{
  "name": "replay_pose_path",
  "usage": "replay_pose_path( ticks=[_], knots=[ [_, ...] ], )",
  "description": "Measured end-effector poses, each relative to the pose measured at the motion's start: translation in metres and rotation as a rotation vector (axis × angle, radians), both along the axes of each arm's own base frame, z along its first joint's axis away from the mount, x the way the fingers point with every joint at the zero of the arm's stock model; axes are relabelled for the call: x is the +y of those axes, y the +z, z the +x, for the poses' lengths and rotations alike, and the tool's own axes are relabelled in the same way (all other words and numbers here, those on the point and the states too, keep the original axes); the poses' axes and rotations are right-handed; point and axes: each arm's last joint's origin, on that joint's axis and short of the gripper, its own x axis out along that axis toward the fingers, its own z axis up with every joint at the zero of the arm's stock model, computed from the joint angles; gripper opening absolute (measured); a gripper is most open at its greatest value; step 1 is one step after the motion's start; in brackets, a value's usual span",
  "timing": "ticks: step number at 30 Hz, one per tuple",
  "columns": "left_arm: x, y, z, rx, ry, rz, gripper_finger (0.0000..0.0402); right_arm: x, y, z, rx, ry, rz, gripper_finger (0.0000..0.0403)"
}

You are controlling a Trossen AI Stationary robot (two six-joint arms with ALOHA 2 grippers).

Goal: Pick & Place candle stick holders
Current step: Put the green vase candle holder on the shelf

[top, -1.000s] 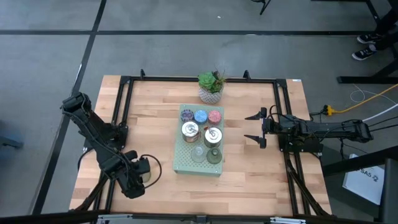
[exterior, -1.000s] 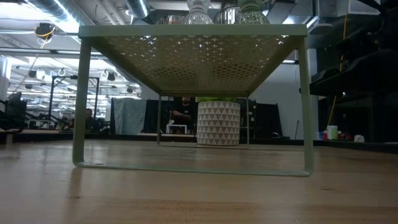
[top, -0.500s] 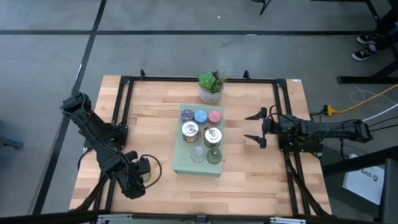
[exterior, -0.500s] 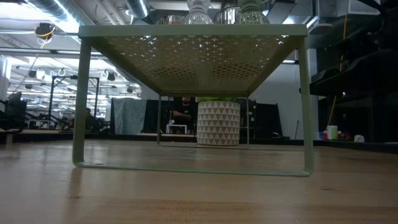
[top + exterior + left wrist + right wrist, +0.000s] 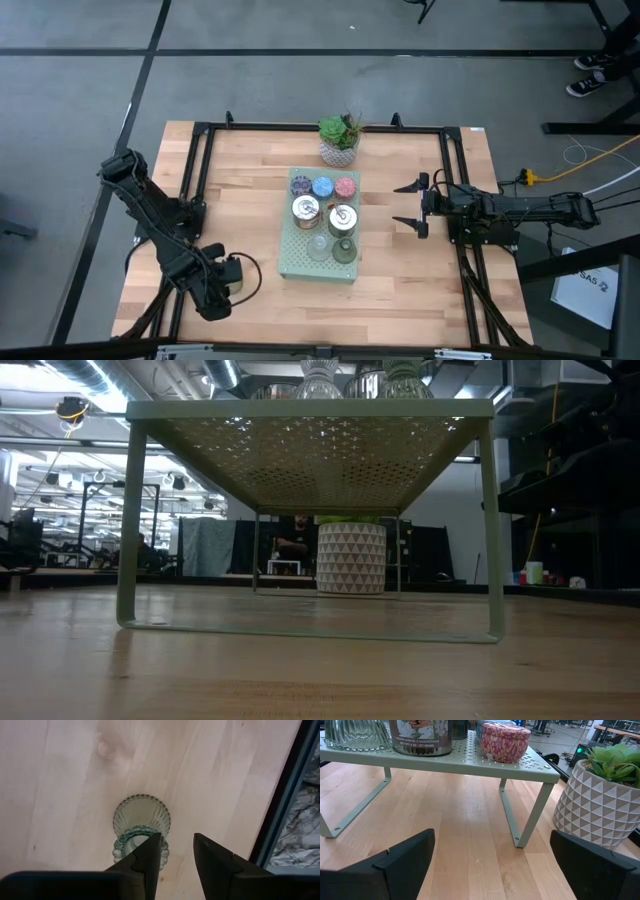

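Since the left gripper [image 5: 175, 851] sits narrowly open, gripping nothing, right above the green glass holder [image 5: 141, 827] on the table's near-left corner, closing now would grip only air.

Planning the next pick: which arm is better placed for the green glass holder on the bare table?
Left. The left gripper hangs right above the green glass holder; the right gripper waits open beside the shelf, well away from it.
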Motion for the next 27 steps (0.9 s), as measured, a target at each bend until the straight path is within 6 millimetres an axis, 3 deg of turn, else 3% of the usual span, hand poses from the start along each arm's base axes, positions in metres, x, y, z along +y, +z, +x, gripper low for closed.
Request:
replay_pose_path(
  ticks=[8,17,27],
  knots=[
    [0.0,0.0,0.0,0.021,0.025,-0.017,0.0096,0.0,0.0,0.0,0.0,0.0,0.0,0.0399],
    [-0.003,0.016,0.007,-0.04,0.013,-0.025,0.0078,0.0,0.0,0.0,0.0,0.0,0.0,0.0399],
    [-0.003,0.014,-0.001,0.034,0.03,-0.017,0.0063,0.0,0.0,0.0,0.0,0.0,0.0,0.0399]
  ],
)
